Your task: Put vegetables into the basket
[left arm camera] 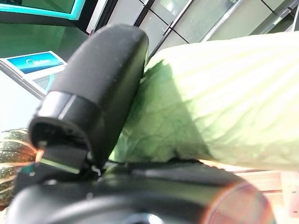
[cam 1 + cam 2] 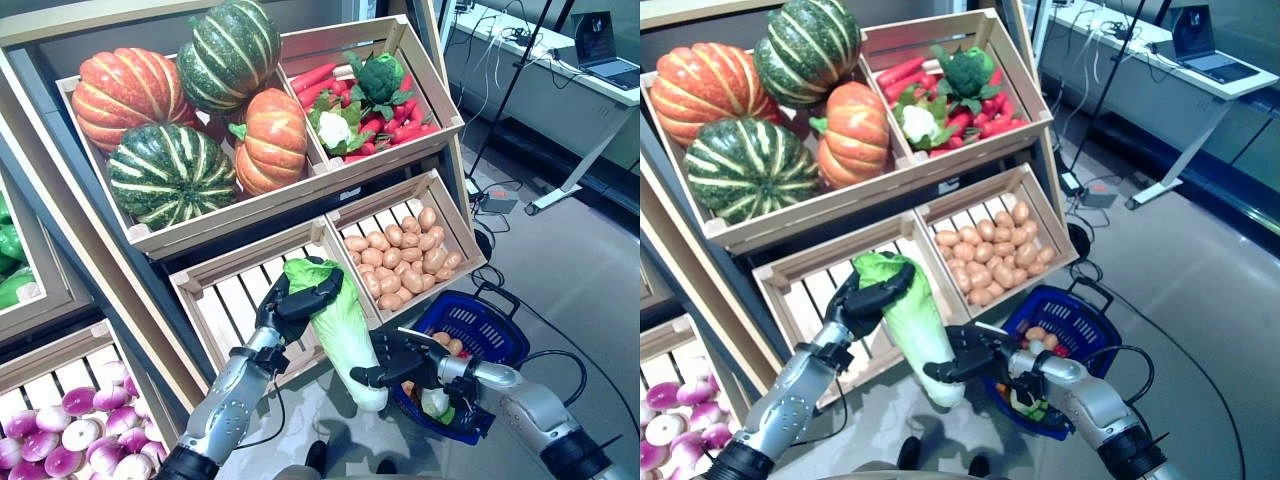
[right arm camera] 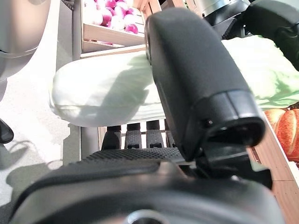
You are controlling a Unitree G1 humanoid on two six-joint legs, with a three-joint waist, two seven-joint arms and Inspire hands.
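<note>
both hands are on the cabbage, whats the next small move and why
Probably tighten the right hand on the long green-and-white napa cabbage and let go with the left, before carrying it rightward over the blue plastic basket. The left hand grips its leafy top and the right hand its pale base, so it hangs beside the basket's rim, not yet above the opening.

Wooden shelf crates (image 2: 420,140) of pumpkins (image 2: 130,90), potatoes (image 2: 400,255); blue basket (image 2: 490,325) on grey floor (image 2: 560,270).

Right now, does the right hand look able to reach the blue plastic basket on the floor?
Probably yes. The right hand hovers just beside the blue plastic basket, nothing between them, but it is curled round the white stem end of the long green napa cabbage, which the left hand also grips.
</note>
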